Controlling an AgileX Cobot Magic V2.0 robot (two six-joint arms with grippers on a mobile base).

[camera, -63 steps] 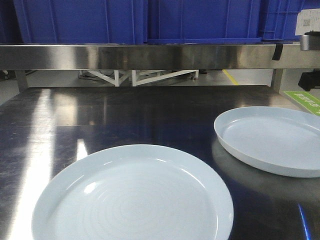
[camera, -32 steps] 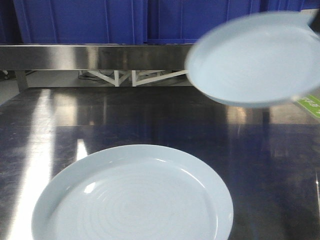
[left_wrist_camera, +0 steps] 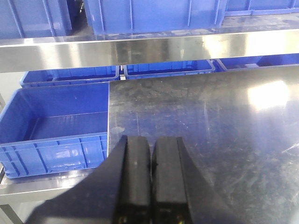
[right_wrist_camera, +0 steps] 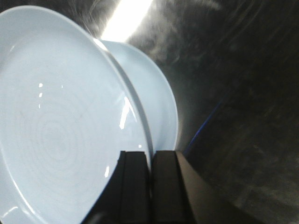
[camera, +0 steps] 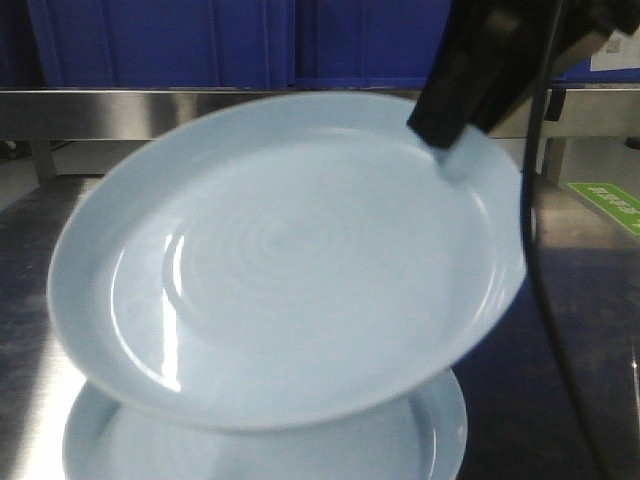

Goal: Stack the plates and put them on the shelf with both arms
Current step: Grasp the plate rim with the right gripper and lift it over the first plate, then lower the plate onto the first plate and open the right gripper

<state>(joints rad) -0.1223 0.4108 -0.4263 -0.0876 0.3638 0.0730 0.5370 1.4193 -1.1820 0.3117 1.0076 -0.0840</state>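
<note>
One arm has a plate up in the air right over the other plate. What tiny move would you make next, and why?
Most likely ease the held plate down and level it onto the plate on the table. The right fingers pinch its rim, it hangs tilted roughly above the lower one, and a gap shows between them.

pale blue plates [camera: 290,260] w/ concentric rings, blue crates [camera: 160,40], blk R hand [right_wrist_camera: 151,157]

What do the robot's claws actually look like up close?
Both grippers are matte black: the left gripper and right gripper each end in two flat, rectangular fingers on a wedge-shaped base. A thin black cable runs along the blocky black right arm.
</note>
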